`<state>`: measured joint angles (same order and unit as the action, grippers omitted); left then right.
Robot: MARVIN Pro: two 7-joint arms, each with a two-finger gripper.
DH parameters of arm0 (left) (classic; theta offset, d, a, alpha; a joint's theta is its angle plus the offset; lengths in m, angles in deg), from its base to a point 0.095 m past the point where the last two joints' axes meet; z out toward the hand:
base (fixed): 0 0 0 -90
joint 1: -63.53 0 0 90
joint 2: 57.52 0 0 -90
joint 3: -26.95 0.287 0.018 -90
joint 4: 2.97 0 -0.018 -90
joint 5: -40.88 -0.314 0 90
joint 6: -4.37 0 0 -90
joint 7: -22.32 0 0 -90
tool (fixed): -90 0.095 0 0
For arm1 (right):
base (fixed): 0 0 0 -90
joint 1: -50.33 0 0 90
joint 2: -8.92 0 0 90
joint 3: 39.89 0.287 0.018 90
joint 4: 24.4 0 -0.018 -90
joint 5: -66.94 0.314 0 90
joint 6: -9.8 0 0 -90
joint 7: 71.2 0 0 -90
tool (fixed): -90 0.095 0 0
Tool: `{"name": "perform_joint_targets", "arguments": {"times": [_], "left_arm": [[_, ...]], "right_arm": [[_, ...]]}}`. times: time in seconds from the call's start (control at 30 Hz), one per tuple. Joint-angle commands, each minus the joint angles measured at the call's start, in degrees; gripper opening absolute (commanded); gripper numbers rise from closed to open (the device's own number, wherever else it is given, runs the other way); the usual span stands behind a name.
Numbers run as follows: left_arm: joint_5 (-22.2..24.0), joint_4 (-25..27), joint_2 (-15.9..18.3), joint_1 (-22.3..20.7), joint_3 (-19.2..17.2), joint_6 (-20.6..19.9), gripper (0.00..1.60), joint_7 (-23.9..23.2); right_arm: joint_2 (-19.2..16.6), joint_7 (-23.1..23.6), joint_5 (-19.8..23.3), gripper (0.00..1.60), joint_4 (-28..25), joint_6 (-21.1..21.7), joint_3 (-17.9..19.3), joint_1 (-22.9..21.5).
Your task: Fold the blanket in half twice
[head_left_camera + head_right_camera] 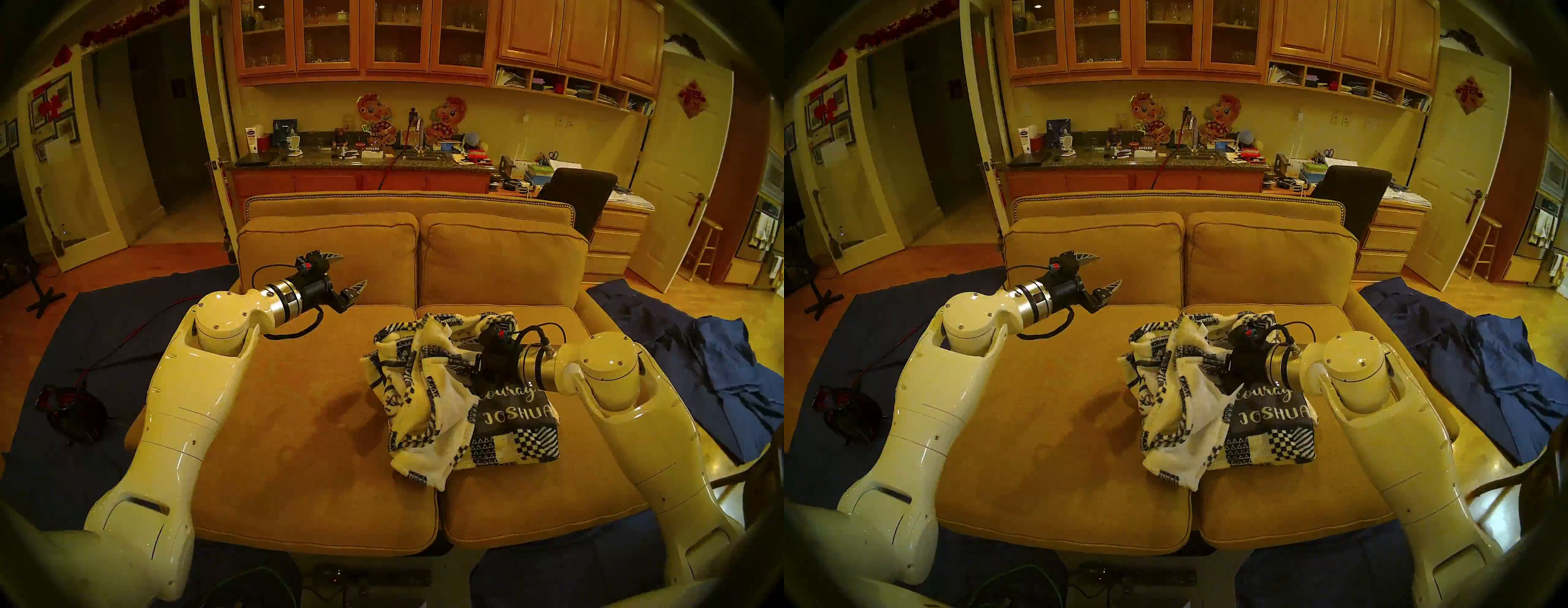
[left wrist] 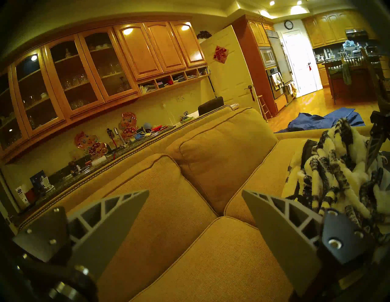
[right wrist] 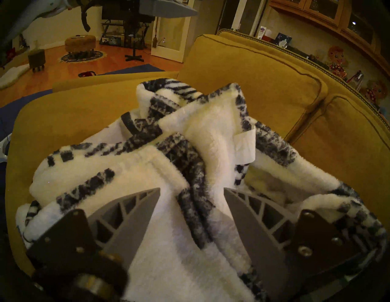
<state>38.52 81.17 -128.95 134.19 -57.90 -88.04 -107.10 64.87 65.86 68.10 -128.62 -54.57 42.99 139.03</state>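
Observation:
The cream-and-navy blanket (image 1: 424,407) lies crumpled in a heap on the sofa's right seat cushion, with a navy "JOSHUA" panel face up at its near right. My right gripper (image 1: 464,367) sits low on top of the heap. In the right wrist view its fingers (image 3: 137,213) stand apart and the gripper (image 3: 192,188) is open, with a ridge of blanket (image 3: 211,126) running between and under them. My left gripper (image 1: 354,269) hangs open and empty in the air over the left seat cushion, well left of the blanket (image 2: 337,168).
The tan sofa (image 1: 297,424) has two back cushions (image 1: 326,259) behind the grippers. Dark blue cloths (image 1: 712,369) lie on the floor at right and under the sofa at left. A red-and-black object (image 1: 70,409) with a cable sits on the floor at left.

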Motion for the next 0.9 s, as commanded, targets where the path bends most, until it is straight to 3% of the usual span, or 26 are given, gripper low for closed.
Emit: {"name": "perform_joint_targets", "arguments": {"times": [0.0, 0.13, 0.17, 0.27, 0.33, 0.4, 0.6, 0.87], "left_arm": [[-0.09, 0.51, 0.15, -0.95, -0.2, 0.25, 1.6, 0.08], [-0.1, 0.51, 0.14, -0.95, -0.2, 0.25, 1.6, 0.07], [-0.1, 0.51, 0.13, -0.95, -0.21, 0.25, 1.6, 0.06], [-0.1, 0.51, 0.13, -0.94, -0.21, 0.25, 1.6, 0.06], [-0.11, 0.51, 0.12, -0.94, -0.22, 0.25, 1.6, 0.06], [-0.11, 0.51, 0.12, -0.94, -0.22, 0.25, 1.6, 0.05], [-0.11, 0.51, 0.11, -0.94, -0.24, 0.24, 1.6, 0.04], [-0.1, 0.52, 0.09, -0.91, -0.26, 0.23, 1.6, 0.02]], "right_arm": [[-0.1, -0.49, -0.91, 1.14, 0.27, -0.16, -0.42, -0.62], [0.13, -0.66, -1.35, 1.04, 0.57, -0.07, -0.67, -0.88], [0.15, -0.69, -1.39, 0.86, 0.59, -0.05, -0.7, -0.91], [0.2, -0.82, -1.4, 0.63, 0.55, 0.07, -0.64, -0.86], [0.19, -0.91, -1.28, 0.26, 0.52, -0.02, -0.39, -0.63], [-0.04, -0.91, -1.15, 0.0, 0.38, -0.2, 0.04, -0.22], [-1.96, -0.57, -0.11, 0.0, -2.34, -0.29, 3.63, 2.76], [-5.61, 1.01, 2.96, 0.0, -6.92, 0.37, 11.38, 10.04]]}}
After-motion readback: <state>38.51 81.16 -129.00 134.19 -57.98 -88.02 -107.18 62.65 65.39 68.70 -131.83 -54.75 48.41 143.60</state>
